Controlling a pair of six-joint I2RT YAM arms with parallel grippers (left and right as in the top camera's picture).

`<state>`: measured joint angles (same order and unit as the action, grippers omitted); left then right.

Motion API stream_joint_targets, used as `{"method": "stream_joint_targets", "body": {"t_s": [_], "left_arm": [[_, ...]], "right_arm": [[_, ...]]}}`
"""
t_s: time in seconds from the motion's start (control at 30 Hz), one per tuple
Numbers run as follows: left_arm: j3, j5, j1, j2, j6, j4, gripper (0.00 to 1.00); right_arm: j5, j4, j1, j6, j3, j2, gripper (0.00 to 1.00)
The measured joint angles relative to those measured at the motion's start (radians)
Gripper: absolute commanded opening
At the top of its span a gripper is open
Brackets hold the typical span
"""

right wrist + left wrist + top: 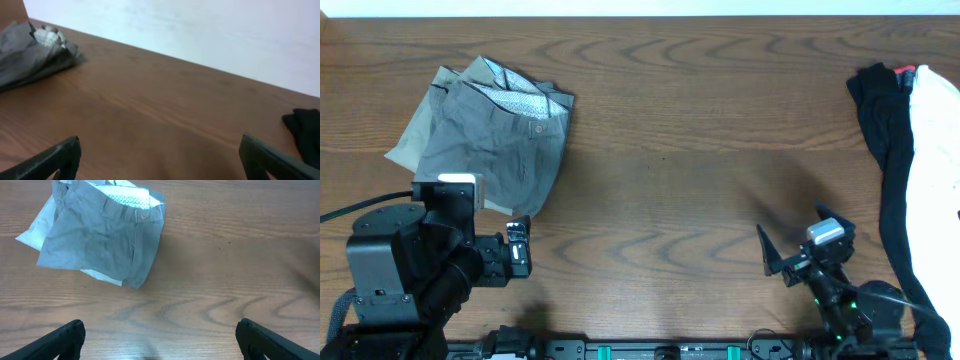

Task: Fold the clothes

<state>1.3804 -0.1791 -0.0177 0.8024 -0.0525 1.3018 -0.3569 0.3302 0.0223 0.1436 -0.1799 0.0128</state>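
Nearest the robot, at the table's 7 o'clock, the left gripper (519,247) hangs over bare wood with its jaws spread wide and nothing between them; in its own wrist view the left gripper's (160,335) two dark fingertips (70,332) sit at the lower corners with only wood grain between. At 5 o'clock the right gripper (804,250) is likewise released and empty, and its wrist view shows the right gripper (160,150) wide apart over the wooden table (700,120).

Farther out, at about 10 o'clock from the table's middle, lie the grey shorts (505,140), loosely bunched and not neatly folded, well apart from both grippers. The waistband faces 1 o'clock, turned partly open so the pale dotted lining (515,100) shows, with a small button (538,128) on the band. The left wrist view shows the same grey shorts (100,240), lining (130,200) and button (144,216). Under them, poking out toward 9 o'clock, is a beige garment (412,138), touching the grey cloth; from the left wrist the beige garment (31,232) looks paler. The right wrist sees the grey shorts (30,55) at its 10 o'clock.

At the table's 3 o'clock edge a black garment (880,130) lies beside a white cloth (935,150), touching it; the black garment (305,130) shows at the right wrist view's 4 o'clock
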Motion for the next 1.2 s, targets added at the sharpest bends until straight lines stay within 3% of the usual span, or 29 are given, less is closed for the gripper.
{"method": "stream_joint_targets", "body": {"t_s": [0.17,0.43,0.63,0.77,1.03,1.2], "left_arm": [[0.0,0.0,0.0,0.0,0.0,0.0,0.98],[0.0,0.0,0.0,0.0,0.0,0.0,0.98],[0.0,0.0,0.0,0.0,0.0,0.001,0.98],[0.0,0.0,0.0,0.0,0.0,0.0,0.98],[0.0,0.0,0.0,0.0,0.0,0.0,0.98],[0.0,0.0,0.0,0.0,0.0,0.0,0.98]], "right_arm": [[-0.019,-0.138,0.0,0.0,0.11,-0.001,0.99],[-0.033,-0.179,0.0,0.0,0.119,-0.001,0.99],[-0.037,-0.441,0.0,0.0,0.131,-0.001,0.99],[-0.037,-0.499,0.0,0.0,0.136,-0.002,0.99],[-0.037,-0.429,0.0,0.0,0.172,-0.002,0.99],[-0.036,-0.291,0.0,0.0,0.173,0.003,0.99]]}}
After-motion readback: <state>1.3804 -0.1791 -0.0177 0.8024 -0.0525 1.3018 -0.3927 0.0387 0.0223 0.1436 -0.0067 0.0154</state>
